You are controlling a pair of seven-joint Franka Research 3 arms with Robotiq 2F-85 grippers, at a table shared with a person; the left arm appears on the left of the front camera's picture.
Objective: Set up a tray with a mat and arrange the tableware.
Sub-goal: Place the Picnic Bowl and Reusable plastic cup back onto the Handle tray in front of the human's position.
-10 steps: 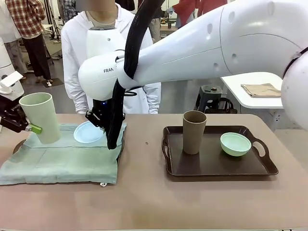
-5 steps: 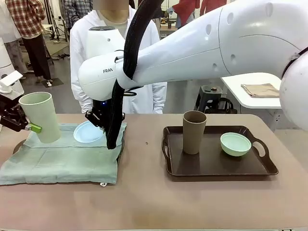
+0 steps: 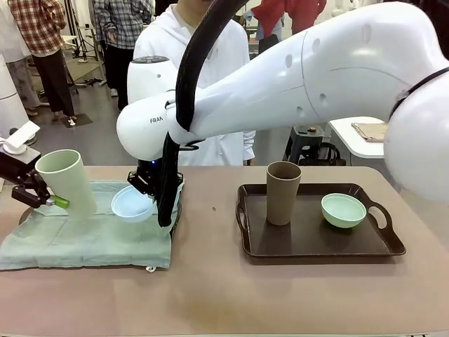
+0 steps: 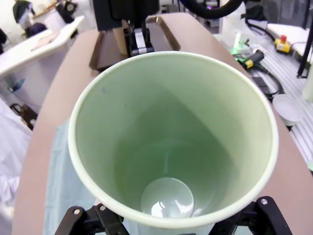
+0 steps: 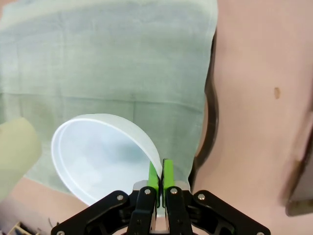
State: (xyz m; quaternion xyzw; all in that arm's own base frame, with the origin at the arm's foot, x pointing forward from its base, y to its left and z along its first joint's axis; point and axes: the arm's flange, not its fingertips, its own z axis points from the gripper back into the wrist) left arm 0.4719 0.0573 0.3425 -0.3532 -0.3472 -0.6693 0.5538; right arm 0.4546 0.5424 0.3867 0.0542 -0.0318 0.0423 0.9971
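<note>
The room is busy: a grey floor behind the table, a person in a white hooded top (image 3: 210,63) standing right at the far edge, and two people in plaid shirts (image 3: 38,42) farther back on my left. Off to the right there's a white side table (image 3: 354,140) with a folded tan cloth (image 3: 372,130) on it, and a dark stool (image 3: 306,140) beside it.

The table (image 3: 224,295) itself is a plain pinkish-brown top. My right arm (image 3: 316,70) sweeps across nearly all of it, from the right side over to the left half.

On the left half, a pale green mat (image 3: 84,242) lies spread and a little rumpled, over a dark tray whose rim (image 3: 175,216) peeks out at its right edge. On the right half, a second dark brown tray (image 3: 316,246) sits flat, with a handle at each end. The brown cup (image 3: 283,193) stands upright at its left end, and the mint green bowl (image 3: 343,210) sits to its right, apart from it.

Now my pincers. My left pincer (image 3: 55,201) is clamped on the pale green cup (image 3: 66,184) at the mat's far left, and the cup leans to the left. My right pincer (image 5: 160,178) is pinched tight on the rim of the light blue bowl (image 3: 132,204), which hangs tilted over the mat's far right part.
</note>
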